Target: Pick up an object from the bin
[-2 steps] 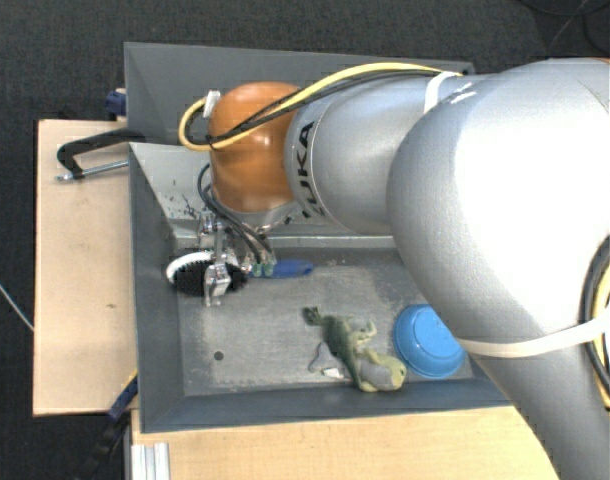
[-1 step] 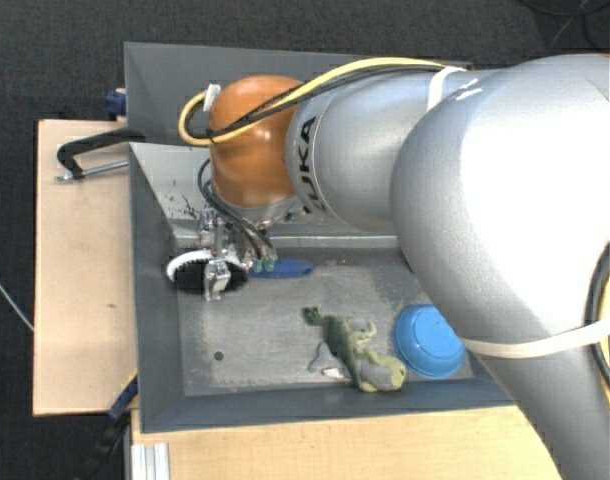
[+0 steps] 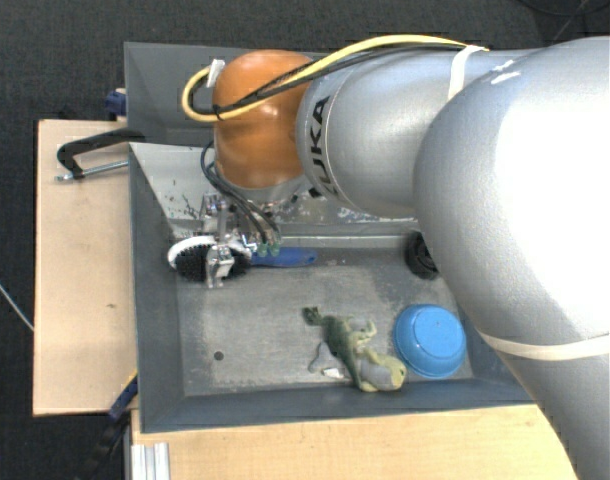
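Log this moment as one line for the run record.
gripper: over brush | brush: black bristles, blue handle, left-middle of bin | green toy dinosaur, blue bowl: lower right, apart from gripper | grasp: unconfirmed

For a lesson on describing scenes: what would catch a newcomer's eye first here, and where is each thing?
The big silver arm with its orange wrist cover reaches in from the right, its gripper low over a black-headed, blue-handled brush at the left middle of the grey bin. Near the bin's lower wall lie a green toy dinosaur and, to its right, a blue bowl.
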Controlling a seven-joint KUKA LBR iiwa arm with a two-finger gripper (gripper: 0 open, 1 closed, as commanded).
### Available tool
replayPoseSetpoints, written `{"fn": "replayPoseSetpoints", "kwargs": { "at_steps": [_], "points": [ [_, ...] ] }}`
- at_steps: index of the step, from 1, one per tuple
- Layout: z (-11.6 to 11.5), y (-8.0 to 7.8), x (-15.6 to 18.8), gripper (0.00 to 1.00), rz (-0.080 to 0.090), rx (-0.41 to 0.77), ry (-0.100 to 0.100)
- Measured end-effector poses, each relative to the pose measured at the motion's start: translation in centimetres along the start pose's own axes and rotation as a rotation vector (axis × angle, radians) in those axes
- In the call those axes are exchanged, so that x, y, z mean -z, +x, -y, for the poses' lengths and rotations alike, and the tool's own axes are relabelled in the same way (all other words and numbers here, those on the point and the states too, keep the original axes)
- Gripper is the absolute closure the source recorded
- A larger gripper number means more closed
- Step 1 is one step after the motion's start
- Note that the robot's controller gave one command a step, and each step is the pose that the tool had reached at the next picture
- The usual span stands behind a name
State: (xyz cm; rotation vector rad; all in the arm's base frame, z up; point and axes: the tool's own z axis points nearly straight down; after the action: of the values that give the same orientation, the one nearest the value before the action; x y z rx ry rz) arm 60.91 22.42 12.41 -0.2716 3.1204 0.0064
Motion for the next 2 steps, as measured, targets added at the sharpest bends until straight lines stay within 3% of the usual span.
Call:
{"fn": "replayPoseSetpoints", "kwargs": {
  "at_steps": [2],
  "points": [
    [-0.2, -0.4, 4.6, 1.00, -0.002, 0.000, 0.001]
  ]
}}
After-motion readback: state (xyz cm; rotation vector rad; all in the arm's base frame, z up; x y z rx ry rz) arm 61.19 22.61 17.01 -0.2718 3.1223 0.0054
